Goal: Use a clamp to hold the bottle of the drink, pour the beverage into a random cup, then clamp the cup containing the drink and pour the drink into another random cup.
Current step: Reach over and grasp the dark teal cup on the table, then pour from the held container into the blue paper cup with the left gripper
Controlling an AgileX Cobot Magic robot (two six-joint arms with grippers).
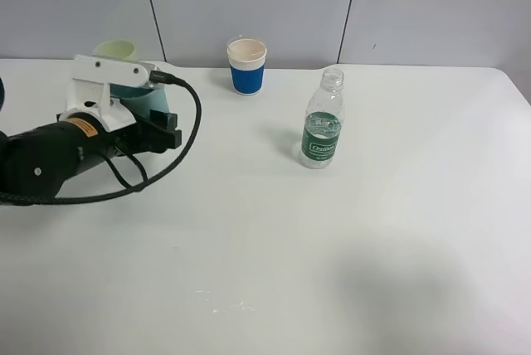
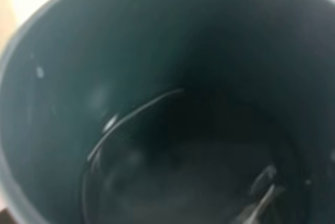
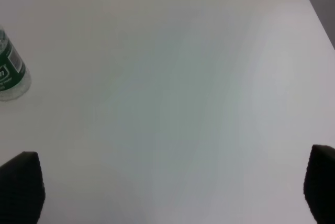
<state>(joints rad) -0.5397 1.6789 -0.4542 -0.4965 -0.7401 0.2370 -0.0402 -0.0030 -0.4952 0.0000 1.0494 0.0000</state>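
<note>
Clamps the teal cup in the left pincer, black fingers closed against its sides, at the left edge of the white counter. Peers straight into that cup from the left wrist camera: dark teal wall filling nearly the whole view, with what looks like a shallow pool of liquid glinting at the bottom. Trails a black cable in a loop from the arm's white camera mount.

Behind the mount, half hidden, a pale green cup. Farther along the back of the counter, near the wall, a blue cup with a white rim, upright.

To the right of centre, standing upright, the clear bottle with its green label, well apart from the blue cup and from the left arm.

Seen only from its own wrist camera, the right pincer: spread wide, one dark fingertip at each side of the view, holding nothing, above bare counter. At the edge of that same view, the lower part of the bottle.
</note>
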